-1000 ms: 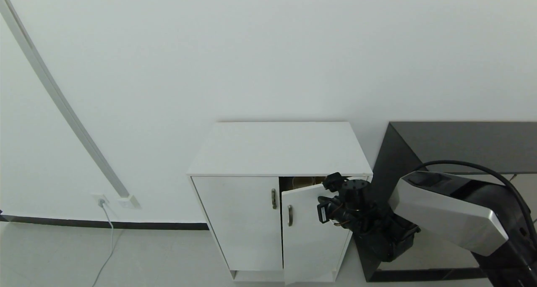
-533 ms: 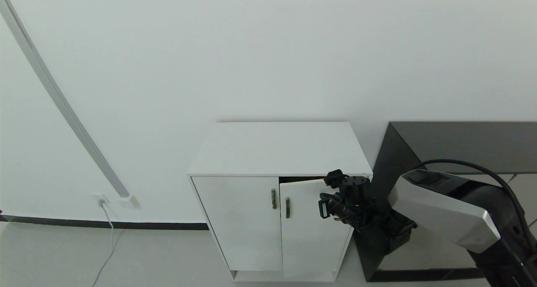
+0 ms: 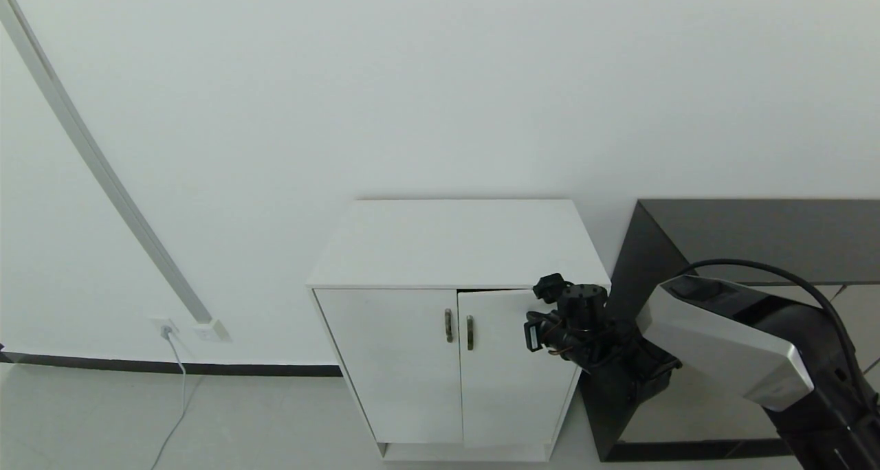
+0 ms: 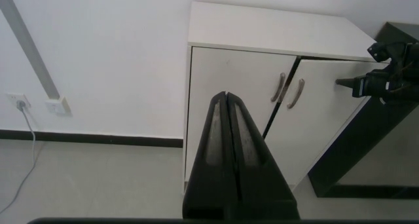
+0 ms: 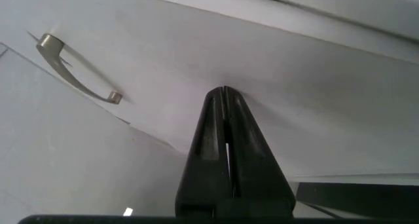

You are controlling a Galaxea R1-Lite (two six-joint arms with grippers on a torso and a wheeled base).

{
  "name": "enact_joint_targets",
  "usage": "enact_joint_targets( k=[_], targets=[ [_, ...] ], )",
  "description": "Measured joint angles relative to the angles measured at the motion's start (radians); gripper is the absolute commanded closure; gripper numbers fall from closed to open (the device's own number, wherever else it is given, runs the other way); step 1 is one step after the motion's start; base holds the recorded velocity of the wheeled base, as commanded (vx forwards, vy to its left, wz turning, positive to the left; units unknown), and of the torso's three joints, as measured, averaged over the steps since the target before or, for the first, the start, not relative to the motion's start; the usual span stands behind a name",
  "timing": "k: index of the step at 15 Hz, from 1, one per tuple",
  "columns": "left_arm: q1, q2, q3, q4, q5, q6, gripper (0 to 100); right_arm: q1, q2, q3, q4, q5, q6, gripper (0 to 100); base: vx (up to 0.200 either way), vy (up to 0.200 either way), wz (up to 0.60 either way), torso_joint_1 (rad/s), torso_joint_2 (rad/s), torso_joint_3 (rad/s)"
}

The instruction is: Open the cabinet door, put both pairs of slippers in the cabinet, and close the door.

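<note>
I hold the right gripper (image 5: 224, 92), closed and empty, against the right door (image 3: 509, 374) to push it shut; its top edge is not yet flush.

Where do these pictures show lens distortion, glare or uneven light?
Head view: the wall conduit looks bowed, which is a lens effect, and the light on the wall is soft and even. Left wrist view: the same conduit runs straight. Right wrist view: the cabinet door is unevenly lit around the right gripper, without glare.
</note>
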Motion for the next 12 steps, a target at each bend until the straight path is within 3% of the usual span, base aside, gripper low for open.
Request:
enact_joint_targets(
  k=[12],
  targets=[
    [0.0, 0.0, 0.0, 0.0, 0.0, 0.0, 100, -0.021, 0.016, -0.032, 0.002, 0.0, 0.002, 100, 0.0, 0.0, 0.0, 0.0, 0.0, 0.0]
  ],
)
